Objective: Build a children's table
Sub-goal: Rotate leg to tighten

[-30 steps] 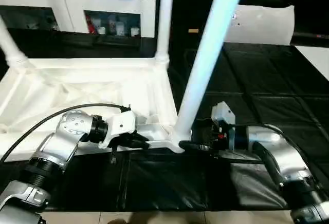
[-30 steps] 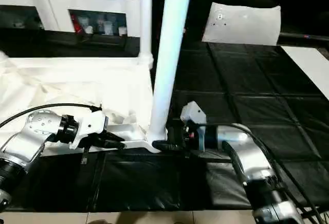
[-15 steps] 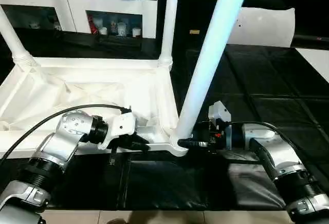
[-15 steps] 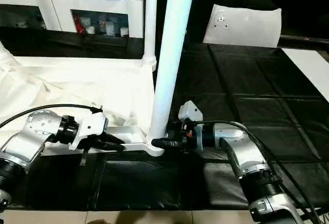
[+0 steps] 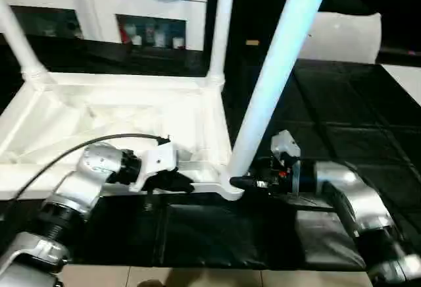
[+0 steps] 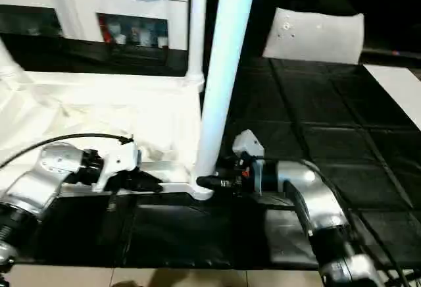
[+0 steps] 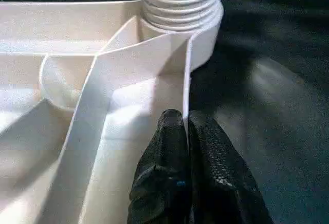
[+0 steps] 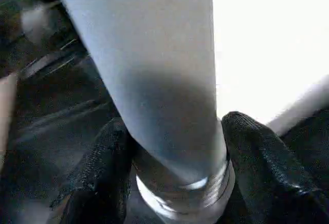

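The tabletop [image 5: 125, 112] lies upside down on the black floor mat [image 5: 342, 129], with its ribbed underside up. 3 legs stand in its corner sockets: 2 at the far side [image 5: 220, 30] [image 5: 20, 43] and 1 at the near right corner [image 5: 276, 70], which leans a little to the right.

The step in hand seems to be the seating of this near leg in its socket [image 7: 180, 8]. The left gripper [image 7: 186, 131] has its jaws closed on the thin near rim of the tabletop, just beside the socket, and so it holds the tabletop in place. The right gripper [image 8: 172, 147] has 1 black finger on each side of the foot of the leg, where the threaded end enters the socket; the jaws are around the leg and appear to grip it.

In my judgement, the next move calls for turning or pressing the leg until it stands straight and tight, while the left jaws keep the tabletop from sliding. A 4th leg I cannot see in these pictures, so the near left corner may be not yet done.

Around the work there is a white pillow-like block [image 5: 345, 37] on the mat behind, and a white cabinet [image 5: 99, 4] at the back. Both are well apart from the grippers. The black cable [image 5: 85, 143] over the left arm runs close to the tabletop and could catch on it.
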Available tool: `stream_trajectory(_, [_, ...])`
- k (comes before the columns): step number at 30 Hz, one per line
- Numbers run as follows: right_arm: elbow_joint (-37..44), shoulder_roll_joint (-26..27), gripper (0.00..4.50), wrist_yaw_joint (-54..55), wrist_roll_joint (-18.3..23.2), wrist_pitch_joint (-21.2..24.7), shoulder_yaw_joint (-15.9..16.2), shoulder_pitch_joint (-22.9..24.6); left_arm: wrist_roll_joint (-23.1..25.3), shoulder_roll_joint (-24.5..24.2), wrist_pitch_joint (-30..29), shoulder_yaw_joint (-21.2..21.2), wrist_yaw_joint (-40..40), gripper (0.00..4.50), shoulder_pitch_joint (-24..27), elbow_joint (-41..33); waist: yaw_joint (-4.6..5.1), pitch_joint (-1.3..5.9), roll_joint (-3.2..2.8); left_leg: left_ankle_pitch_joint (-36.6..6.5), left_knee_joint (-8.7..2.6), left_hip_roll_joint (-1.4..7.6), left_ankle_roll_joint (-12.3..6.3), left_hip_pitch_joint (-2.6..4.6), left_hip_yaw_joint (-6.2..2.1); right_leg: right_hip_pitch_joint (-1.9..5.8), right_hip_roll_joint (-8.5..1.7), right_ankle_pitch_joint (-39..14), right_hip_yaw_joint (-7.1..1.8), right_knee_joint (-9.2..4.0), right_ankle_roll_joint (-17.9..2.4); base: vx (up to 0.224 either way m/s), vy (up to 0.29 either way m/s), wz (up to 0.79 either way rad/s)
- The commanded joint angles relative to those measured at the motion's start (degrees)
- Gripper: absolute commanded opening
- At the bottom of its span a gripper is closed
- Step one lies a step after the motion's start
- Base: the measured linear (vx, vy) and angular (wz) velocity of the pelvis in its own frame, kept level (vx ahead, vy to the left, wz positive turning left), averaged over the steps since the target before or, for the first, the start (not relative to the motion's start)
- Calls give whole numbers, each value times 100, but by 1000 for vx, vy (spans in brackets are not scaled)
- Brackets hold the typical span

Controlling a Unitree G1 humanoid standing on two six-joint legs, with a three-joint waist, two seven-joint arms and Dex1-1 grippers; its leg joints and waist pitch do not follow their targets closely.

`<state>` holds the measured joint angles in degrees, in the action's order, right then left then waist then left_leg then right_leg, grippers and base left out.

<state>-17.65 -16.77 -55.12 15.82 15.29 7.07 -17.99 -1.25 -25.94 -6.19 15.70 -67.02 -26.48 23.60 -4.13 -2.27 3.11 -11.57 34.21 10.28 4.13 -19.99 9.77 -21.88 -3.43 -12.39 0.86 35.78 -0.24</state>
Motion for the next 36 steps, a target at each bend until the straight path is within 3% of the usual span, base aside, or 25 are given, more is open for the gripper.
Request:
stream_trajectory(1, [-191,421,243,717,-173,274,249,69,-156,514,-353,-212,945,0,-221,-129,94,206,-59,-1856,-519,284,250,69,-97,93,-429,-2190,-207,-536,-1001,0,0,0])
stream_trajectory(4, [-366,776,241,1369,-217,414,57,7,-135,768,-588,-301,1318,0,-299,-172,189,208,-59,-1906,-524,261,233,42,-121,90,-409,-2357,-204,-566,-832,0,0,0])
stream_trajectory(5, [-482,976,241,1657,-175,446,-57,-59,-133,926,-725,-354,1547,0,-352,-176,229,207,-60,-1933,-512,253,217,40,-111,61,-412,-2372,-216,-579,-846,0,0,0])
stream_trajectory(7, [-776,1444,241,2393,-102,558,-335,-266,-70,1293,-953,-441,2092,0,-488,-172,269,210,-53,-1861,-510,247,187,17,-122,75,-414,-2421,-213,-585,-841,0,0,0])
stream_trajectory(12, [-1388,1937,241,3510,-355,427,-572,-787,178,1924,-1349,-551,3129,0,-659,-271,324,239,-80,-1503,-490,236,162,-6,-100,92,-389,-1856,-211,-555,-950,0,0,0])
stream_trajectory(13, [-1388,1937,241,3510,-355,427,-572,-787,178,1924,-1349,-551,3129,0,-659,-271,323,265,-80,-1301,-474,236,101,-24,-92,122,-387,-1506,-214,-524,-999,0,0,0])
stream_trajectory(14, [-1484,2047,241,3666,-133,517,-847,-899,263,1974,-1351,-525,3300,0,-672,-261,314,274,-63,-1168,-466,237,51,-30,-82,136,-384,-1279,-211,-516,-1023,0,0,0])
stream_trajectory(15, [-1484,2047,241,3666,-133,517,-847,-899,263,1974,-1351,-525,3300,0,-672,-261,302,293,-75,-840,-442,230,-92,-56,-68,170,-378,-662,-206,-465,-1131,50,4,1])
stream_trajectory(16, [-1514,2071,241,3725,-114,536,-917,-934,304,1972,-1323,-509,3339,0,-673,-247,302,293,-75,-840,-442,230,-92,-56,-68,170,-378,-662,-206,-465,-1131,59,-2,1])
stream_trajectory(17, [-1531,2085,241,3748,-153,538,-942,-956,336,1972,-1317,-510,3360,0,-671,-241,291,324,-81,-431,-407,222,-247,-52,-46,196,-362,49,-197,-401,-1261,59,-2,1])
stream_trajectory(19, [-1563,2103,241,3783,-208,541,-979,-955,377,1938,-1342,-559,3421,0,-665,-232,274,322,-75,-202,-401,219,-388,-56,-35,218,-365,442,-193,-375,-1360,27,-3,0])
stream_trajectory(20, [-1564,2104,241,3784,-209,540,-980,-955,378,1937,-1343,-560,3422,0,-665,-232,268,315,-81,-217,-408,223,-409,-52,-35,218,-368,430,-189,-379,-1382,0,0,0])
stream_trajectory(22, [-1624,2114,241,3811,-250,504,-993,-965,434,1893,-1374,-573,3444,0,-653,-263,251,283,-84,-584,-434,239,-334,-29,-31,201,-382,-116,-188,-438,-1363,0,0,0])
stream_trajectory(25, [-1647,2128,241,3781,-210,478,-1093,-961,474,1771,-1350,-507,3327,0,-578,-332,262,261,-103,-933,-467,255,-144,-11,-42,171,-381,-713,-195,-488,-1240,0,0,0])
stream_trajectory(26, [-1641,2128,276,3773,-197,477,-1105,-958,476,1759,-1348,-496,3311,0,-569,-338,265,261,-105,-981,-477,257,-90,-13,-50,171,-378,-776,-194,-488,-1199,0,0,0])
stream_trajectory(30, [-1492,2042,313,3667,-126,382,-1209,-856,508,1591,-1344,-402,3134,0,-451,-382,263,272,-104,-860,-471,250,-99,-27,-46,184,-376,-458,-202,-460,-1170,0,0,0])
stream_trajectory(34, [-817,1775,344,3313,21,436,-1272,-427,627,1170,-1086,-213,2686,0,-318,-391,288,267,-112,-860,-477,249,-151,-44,-55,199,-384,-431,-200,-474,-1193,0,0,0])
stream_trajectory(36, [-521,1631,364,3094,77,483,-1243,-251,615,1007,-911,-137,2435,0,-264,-406,313,327,-102,-573,-433,249,-198,-69,-54,231,-375,23,-203,-412,-1278,0,0,0])
